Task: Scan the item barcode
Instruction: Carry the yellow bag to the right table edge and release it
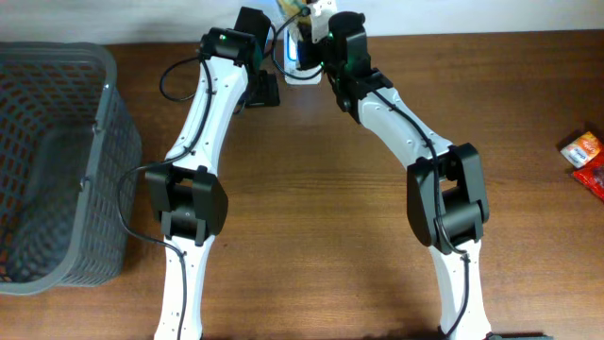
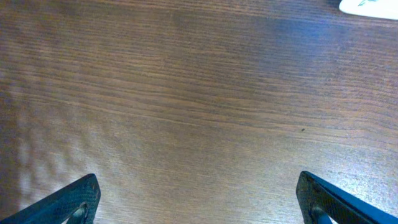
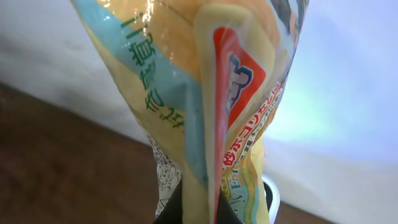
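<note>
Nearest, well short of the scanner and far off to its left, a grey basket; far off to its right, by the table edge, some red packets. Neither needed for this step. Just short of the scanner and slightly to its left, the left gripper: fingers spread wide over bare wood, holding nothing, with only a white corner of the scanner in its wrist view. At the scanner's far end, the right gripper: pinched shut on the lower end of the snack packet, a yellow and teal wrapper rising from the jaws, with a red-bordered label and printed text turned toward the wrist camera. No barcode visible on that side; probably on a hidden face or the folded seam. Hard to tell how high above the scanner. Judged to be the presenting step, with a read not yet confirmed. To do it well: hold the pinch low on the wrapper, away from any printed code. Roll the wrist slowly so each face in turn meets the scanner's window. Pause on each face rather than sweeping past. Stay near the scanner, flat-on rather than edge-on, since crinkled glossy film glares and bends. Leave the left gripper clear of the scanner.
</note>
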